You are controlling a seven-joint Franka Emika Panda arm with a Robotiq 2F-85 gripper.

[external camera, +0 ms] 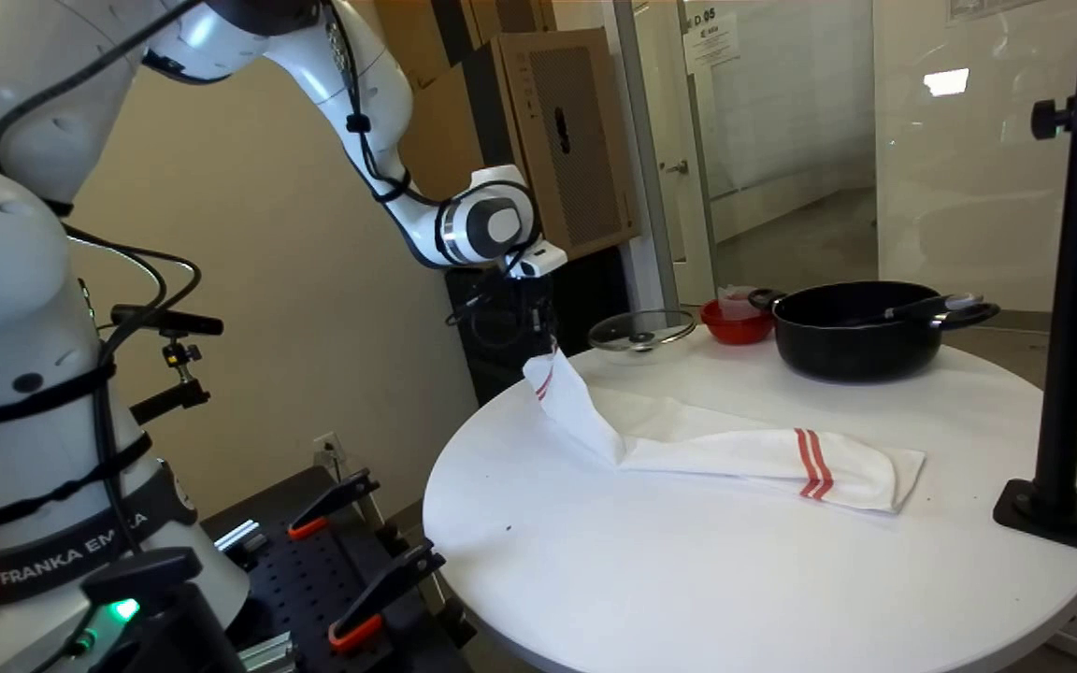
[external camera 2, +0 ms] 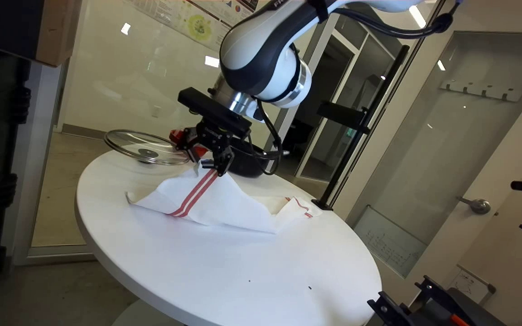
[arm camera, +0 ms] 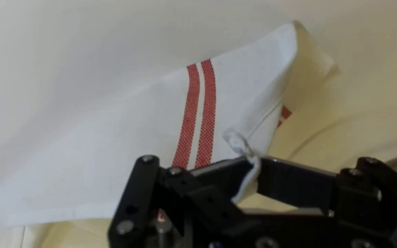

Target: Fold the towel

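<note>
The towel is white with red double stripes and lies along the round white table in both exterior views (external camera: 725, 453) (external camera 2: 238, 203). One end is lifted off the table; the rest lies in a rumpled, partly doubled strip. My gripper (external camera: 546, 338) is above the table at the raised end, and also shows in an exterior view (external camera 2: 210, 165). In the wrist view the fingers (arm camera: 255, 168) are shut on a pinched corner of the towel (arm camera: 143, 127), with a small bit of cloth sticking through between them. The towel's underside is mostly hidden.
A glass lid (external camera: 641, 332), a red bowl (external camera: 737, 323) and a black pot (external camera: 856, 336) with a utensil stand at the table's back. A black pole on a clamped base (external camera: 1062, 516) is at the table's edge (external camera: 782, 668). Cardboard boxes (external camera: 557, 140) stand behind the arm.
</note>
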